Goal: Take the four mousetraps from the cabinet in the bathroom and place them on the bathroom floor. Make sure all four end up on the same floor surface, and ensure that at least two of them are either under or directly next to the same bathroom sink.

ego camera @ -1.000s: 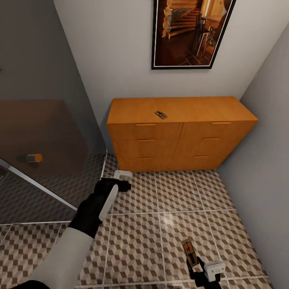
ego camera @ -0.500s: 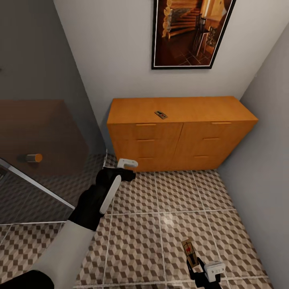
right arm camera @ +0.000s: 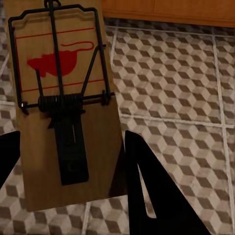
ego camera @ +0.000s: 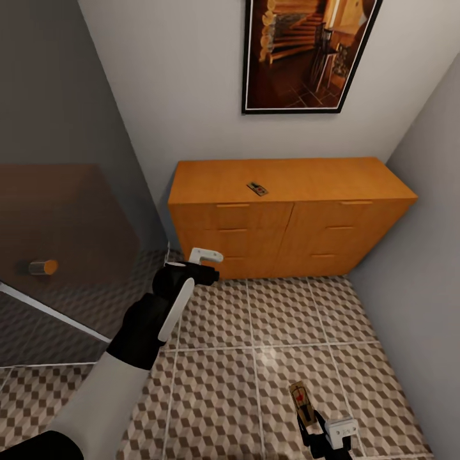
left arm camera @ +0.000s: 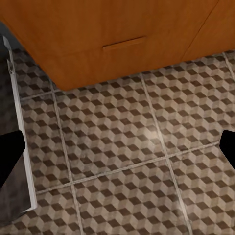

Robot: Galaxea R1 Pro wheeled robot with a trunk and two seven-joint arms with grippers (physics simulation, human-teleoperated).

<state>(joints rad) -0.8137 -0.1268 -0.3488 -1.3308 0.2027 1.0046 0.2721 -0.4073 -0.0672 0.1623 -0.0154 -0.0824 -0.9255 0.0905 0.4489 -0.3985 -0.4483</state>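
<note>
1. Low at the near right of the head view, the right gripper (ego camera: pixel 314 427) is clamped on a trap (ego camera: pixel 302 400); the wrist view shows the board (right arm camera: pixel 63 107) gripped at its edges between the dark fingers (right arm camera: pixel 147 186), its end jutting forward above the floor (ego camera: pixel 243 377).
2. On the cabinet (ego camera: pixel 287 211) top lies a second trap (ego camera: pixel 257 188), near the front edge and apart from both arms.
3. The left gripper (ego camera: pixel 203 263) hangs in front of the cabinet's lower drawers, fingers spread and empty; its wrist view looks down on tiles and a drawer handle (left arm camera: pixel 125 45).
4. Judged step: fetch the top trap with the left arm. Raise well above the top first, then come down squarely over the board.
5. Pinch the wooden edges, not the wire.
6. Keep the right arm level, so its trap does not slip.
</note>
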